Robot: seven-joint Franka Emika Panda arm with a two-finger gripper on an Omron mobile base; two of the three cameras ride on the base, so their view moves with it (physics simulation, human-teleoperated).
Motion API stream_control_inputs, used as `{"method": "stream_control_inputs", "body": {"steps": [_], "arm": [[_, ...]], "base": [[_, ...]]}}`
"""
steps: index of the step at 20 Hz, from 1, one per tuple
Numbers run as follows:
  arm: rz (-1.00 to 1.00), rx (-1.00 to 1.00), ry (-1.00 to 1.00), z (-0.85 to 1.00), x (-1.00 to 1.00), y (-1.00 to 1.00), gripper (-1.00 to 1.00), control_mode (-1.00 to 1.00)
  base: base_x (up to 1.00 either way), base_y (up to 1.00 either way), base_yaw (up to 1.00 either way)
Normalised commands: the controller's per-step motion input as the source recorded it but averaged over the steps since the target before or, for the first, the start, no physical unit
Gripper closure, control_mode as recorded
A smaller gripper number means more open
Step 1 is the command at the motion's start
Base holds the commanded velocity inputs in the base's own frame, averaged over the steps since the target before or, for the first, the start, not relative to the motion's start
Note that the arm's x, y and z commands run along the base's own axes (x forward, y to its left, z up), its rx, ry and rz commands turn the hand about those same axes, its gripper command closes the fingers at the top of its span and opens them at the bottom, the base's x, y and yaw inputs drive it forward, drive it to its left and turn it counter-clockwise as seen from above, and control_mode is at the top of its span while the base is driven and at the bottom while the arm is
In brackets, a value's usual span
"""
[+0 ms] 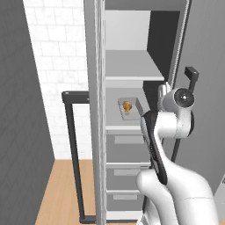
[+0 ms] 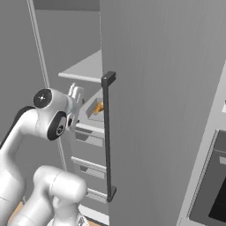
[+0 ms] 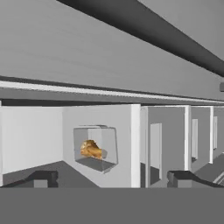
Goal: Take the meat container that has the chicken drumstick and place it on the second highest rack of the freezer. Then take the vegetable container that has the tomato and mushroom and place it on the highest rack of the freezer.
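In your left base view, the freezer (image 1: 132, 110) stands open and the meat container (image 1: 130, 108) with the chicken drumstick (image 1: 127, 106) sits on the second highest rack (image 1: 125, 125), below the highest rack (image 1: 132, 66). From your right base view, the claw (image 2: 76, 95) hangs just outside that shelf, near the container (image 2: 97, 108), beside the dark bar handle (image 2: 107, 137). In your hand view, the fingertips (image 3: 41, 178) stand wide apart, holding nothing, the container (image 3: 95, 148) ahead between them.
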Motion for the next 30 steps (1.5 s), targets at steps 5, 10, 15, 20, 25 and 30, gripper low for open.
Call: {"method": "stream_control_inputs", "body": {"steps": [5, 10, 15, 20, 25, 30], "arm": [[0.00, -0.03, 0.12, 0.20, -0.42, 0.02, -1.00, -1.00], [0.00, -0.03, 0.12, 0.23, -0.38, 0.03, -1.00, -1.00], [0.00, -0.02, 0.01, 0.24, -0.52, 0.02, -1.00, -1.00], [0.03, -0.02, 0.03, 0.07, -0.44, 0.07, -1.00, -1.00], [0.00, 0.00, 0.06, 0.22, -0.49, -0.05, -1.00, -1.00], [0.00, 0.00, 0.08, 0.04, -0.09, -0.01, -1.00, -1.00]], "base": [[0.00, 0.00, 0.00], [0.00, 0.00, 0.00], [0.00, 0.00, 0.00], [0.00, 0.00, 0.00], [0.00, 0.00, 0.00], [0.00, 0.00, 0.00]]}}
